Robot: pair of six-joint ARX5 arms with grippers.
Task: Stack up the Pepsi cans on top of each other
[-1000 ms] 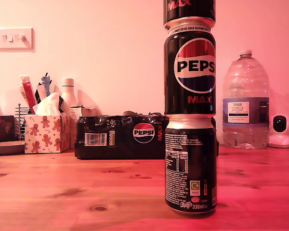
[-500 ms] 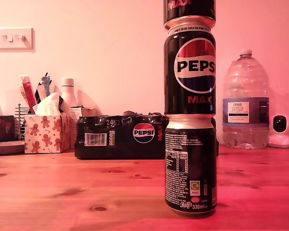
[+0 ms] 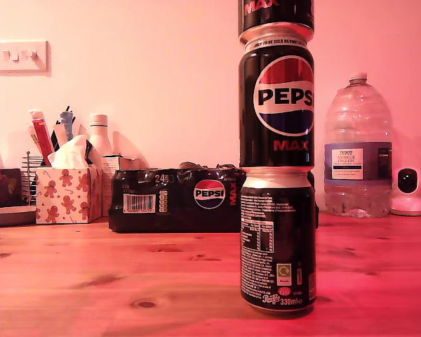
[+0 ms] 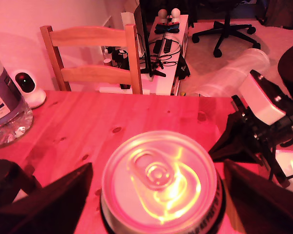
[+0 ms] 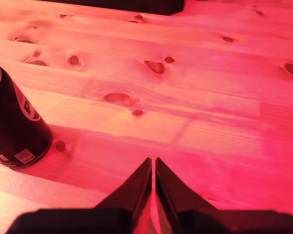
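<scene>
Three black Pepsi cans stand stacked in a column on the wooden table (image 3: 91,281) towards the exterior view's right: the bottom can (image 3: 277,239), the middle can (image 3: 276,105) and the top can (image 3: 276,17), which the frame's upper edge cuts off. The first wrist view looks down on the top can's silver lid (image 4: 158,180). My first gripper (image 4: 157,163) is open, with one dark finger (image 4: 53,204) on each side of that can. My second gripper (image 5: 153,163) is shut and empty, low over the table beside the bottom can (image 5: 14,131).
Behind the stack lie a black shrink-wrapped 24-pack (image 3: 175,200), a clear water bottle (image 3: 358,147), a small white camera (image 3: 408,191), and a tissue box (image 3: 67,193) at the exterior view's left. The other arm (image 4: 263,117) and a wooden chair (image 4: 93,53) appear beyond the table edge.
</scene>
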